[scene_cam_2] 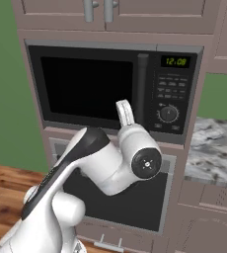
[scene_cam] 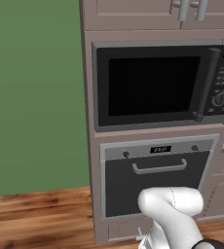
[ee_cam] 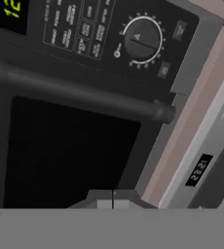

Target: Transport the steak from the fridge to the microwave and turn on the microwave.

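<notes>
You are parked square in front of the microwave (scene_cam: 158,85), whose black-windowed door (scene_cam: 153,85) is fully closed in both base views; the steak cannot be seen through the dark glass, so you cannot tell from here whether it lies inside, and nothing pinkish-red shows anywhere else; in the hand view the gripper (ee_cam: 113,204) sits at about six o'clock with its two tips pressed together, nothing pinched between them, hovering just off the lower part of the door window; moving rightward, the dark bar handle (scene_cam_2: 142,89) runs down the door's right edge, and in the hand view it crosses from nine o'clock toward three o'clock because the hand is rolled; further right stands the control panel (scene_cam_2: 172,91) with green digits (scene_cam_2: 175,62) at its twelve o'clock, rows of small buttons (scene_cam_2: 170,86) in the middle and the round knob (scene_cam_2: 168,113) toward six o'clock; below the microwave sits the dark oven (scene_cam: 155,177) with its curved handle, which is not your target; judging by the task, what remains is the start control: the buttons are stiff, shallow and small, so a closed fingertip pressed squarely should serve better than a spread hand; the knob looks smooth and slippery, so take it across its rim if you must turn it; press gently, since a glancing push could slide off onto a neighbouring key.
</notes>
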